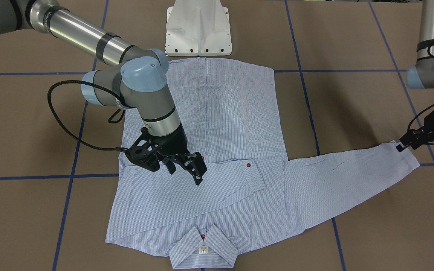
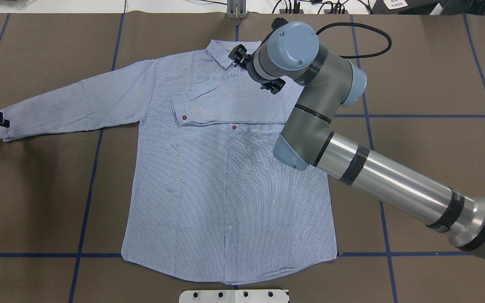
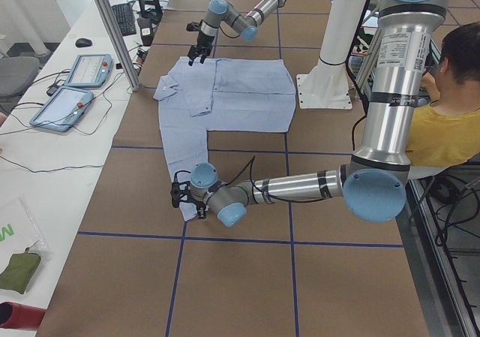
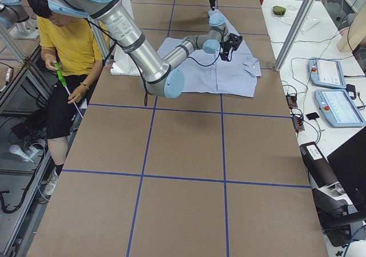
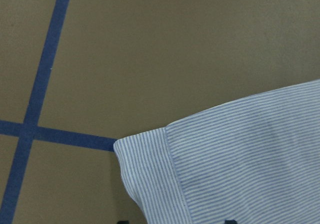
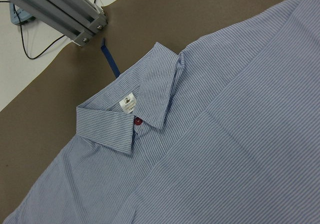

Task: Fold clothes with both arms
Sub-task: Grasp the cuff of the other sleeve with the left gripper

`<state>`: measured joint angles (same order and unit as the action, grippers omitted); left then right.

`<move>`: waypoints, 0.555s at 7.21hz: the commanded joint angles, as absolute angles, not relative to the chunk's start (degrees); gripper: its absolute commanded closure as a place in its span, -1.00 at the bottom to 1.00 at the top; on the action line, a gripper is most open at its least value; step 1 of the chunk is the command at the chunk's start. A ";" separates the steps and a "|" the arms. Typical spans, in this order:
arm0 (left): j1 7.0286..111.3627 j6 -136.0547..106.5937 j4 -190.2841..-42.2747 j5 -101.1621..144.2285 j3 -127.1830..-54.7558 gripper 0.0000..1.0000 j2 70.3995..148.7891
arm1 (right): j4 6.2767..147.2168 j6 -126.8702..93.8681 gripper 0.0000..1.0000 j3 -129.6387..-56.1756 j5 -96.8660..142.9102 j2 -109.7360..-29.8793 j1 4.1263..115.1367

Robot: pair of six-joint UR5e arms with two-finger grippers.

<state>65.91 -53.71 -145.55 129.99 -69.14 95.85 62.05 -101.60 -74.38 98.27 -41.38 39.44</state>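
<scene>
The light blue striped shirt [image 2: 225, 181] lies flat and front up on the brown table. One sleeve is folded across the chest, its cuff with a red button [image 2: 183, 117] resting there. The other sleeve [image 2: 78, 103] stretches straight out. My right gripper [image 1: 187, 169] hangs open and empty just above the folded sleeve, near the collar [image 6: 150, 94]. My left gripper [image 1: 399, 146] is at the outstretched cuff [image 5: 240, 154]. In the left wrist view its two fingertips sit apart at the bottom edge, either side of the flat cuff.
The white pedestal base [image 1: 198, 30] stands at the shirt's hem. Blue tape lines [image 2: 86, 210] grid the table. A person in a yellow shirt [image 3: 450, 112] sits beside the robot. Teach pendants [image 3: 75, 89] and an aluminium post [image 6: 60, 14] stand beyond the collar side.
</scene>
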 commanded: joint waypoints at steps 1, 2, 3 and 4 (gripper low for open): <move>65.04 -53.79 -146.51 129.99 -68.12 -0.25 95.89 | 62.05 -101.69 -0.98 -74.36 98.26 -41.40 39.38; 65.04 -53.88 -146.51 129.99 -68.20 -0.02 95.80 | 62.05 -101.69 -0.98 -74.36 98.26 -41.40 39.37; 65.04 -53.88 -146.60 129.99 -68.20 0.21 95.63 | 62.05 -101.78 -0.98 -74.36 98.26 -41.40 39.29; 65.04 -55.53 -146.60 130.08 -68.29 0.76 95.54 | 62.05 -101.78 -0.98 -74.36 98.26 -41.40 39.20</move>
